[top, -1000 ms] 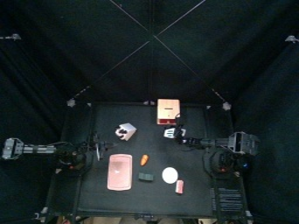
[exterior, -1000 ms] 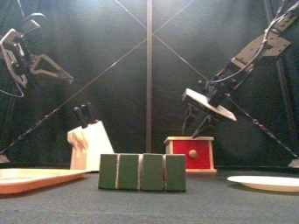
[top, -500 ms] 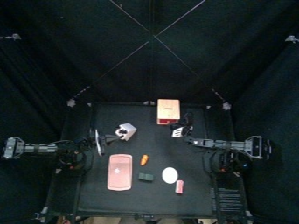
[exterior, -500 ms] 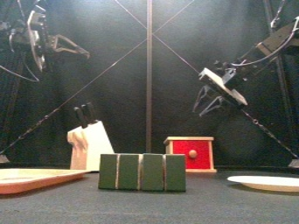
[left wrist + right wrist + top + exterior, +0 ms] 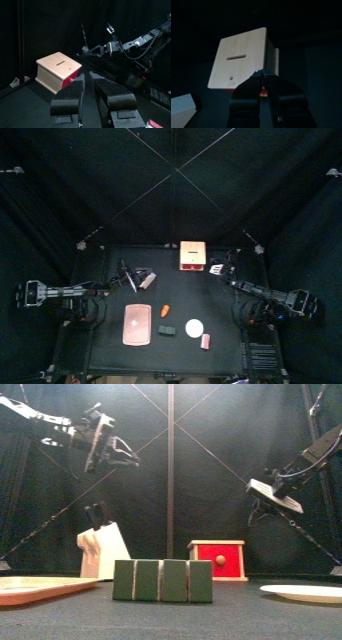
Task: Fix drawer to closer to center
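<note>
Drawer [image 5: 195, 253] sits at table's far edge, right of centre; right gripper [image 5: 214, 271] hovers just beside it, jaws pressed together, nearer arm; left gripper [image 5: 89, 79] well apart, jaws narrow, empty.

I see the red drawer [image 5: 195, 254] with its pale top upright near the desk's [image 5: 107, 328] back edge.
</note>
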